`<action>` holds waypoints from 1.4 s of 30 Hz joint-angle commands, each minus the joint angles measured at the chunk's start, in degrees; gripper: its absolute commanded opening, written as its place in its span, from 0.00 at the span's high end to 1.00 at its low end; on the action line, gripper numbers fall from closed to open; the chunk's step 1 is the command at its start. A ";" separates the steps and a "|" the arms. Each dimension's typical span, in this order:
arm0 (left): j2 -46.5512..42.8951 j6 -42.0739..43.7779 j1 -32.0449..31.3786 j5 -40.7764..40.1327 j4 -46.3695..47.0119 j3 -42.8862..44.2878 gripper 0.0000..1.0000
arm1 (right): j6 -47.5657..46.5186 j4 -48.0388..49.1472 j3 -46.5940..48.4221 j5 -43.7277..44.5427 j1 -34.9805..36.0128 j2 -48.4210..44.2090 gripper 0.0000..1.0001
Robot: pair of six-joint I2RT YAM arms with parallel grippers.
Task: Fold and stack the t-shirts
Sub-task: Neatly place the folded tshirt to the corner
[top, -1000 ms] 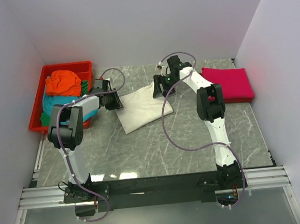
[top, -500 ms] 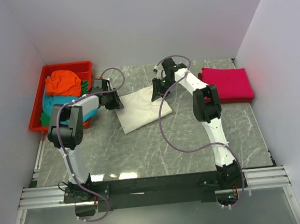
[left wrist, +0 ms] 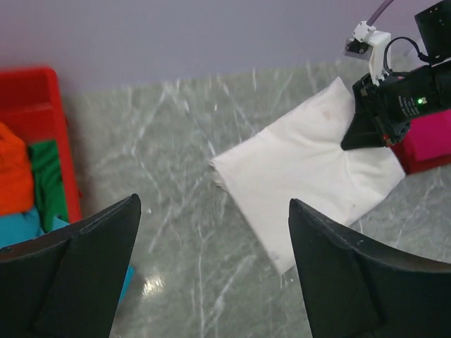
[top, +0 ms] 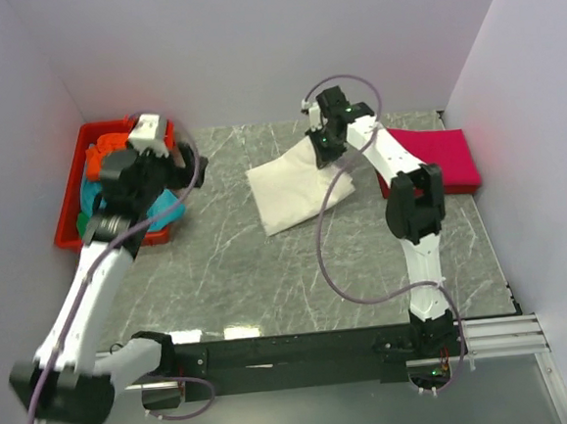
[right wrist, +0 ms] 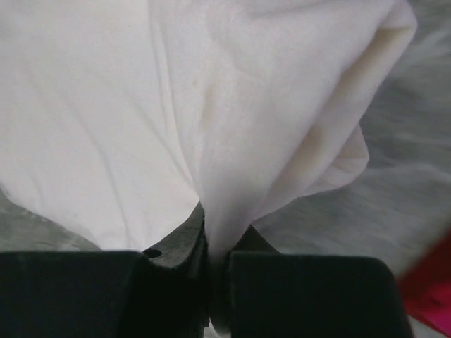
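Observation:
The folded cream-white t-shirt (top: 297, 193) lies on the marble table, also seen in the left wrist view (left wrist: 310, 162) and filling the right wrist view (right wrist: 176, 105). My right gripper (top: 326, 150) (right wrist: 217, 246) is shut on its far right edge, with the cloth bunched between the pads. My left gripper (top: 184, 169) (left wrist: 215, 204) hangs open and empty above the table, left of the shirt and near the tray. A folded magenta-pink t-shirt (top: 432, 159) (left wrist: 426, 141) lies at the right. Orange (top: 111, 147) (left wrist: 14, 176) and teal (top: 165, 207) (left wrist: 17, 225) t-shirts sit piled in the tray.
The red plastic tray (top: 68, 214) (left wrist: 35, 91) stands at the table's left edge, with a green cloth (left wrist: 46, 183) in it. White walls close in the back and both sides. The right arm's cable (top: 326, 258) loops over the middle of the table.
My left gripper let go of the white shirt's left edge, opened and rose back toward the tray. My right gripper shut on the shirt's far edge and dragged it to the right.

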 commanded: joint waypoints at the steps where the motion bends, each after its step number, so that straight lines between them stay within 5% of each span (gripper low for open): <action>1: -7.12 3.98 -0.01 -1.42 0.75 -11.87 0.09 | -7.92 1.73 -2.18 13.51 -0.81 -11.04 1.00; 6: -14.87 5.46 -0.01 0.35 3.30 -21.14 0.09 | -13.45 1.91 -6.67 15.72 -2.30 -17.63 1.00; 42: -14.61 7.40 -0.01 4.48 -0.47 -20.00 0.04 | -23.83 -7.84 8.97 13.09 -18.30 -25.39 1.00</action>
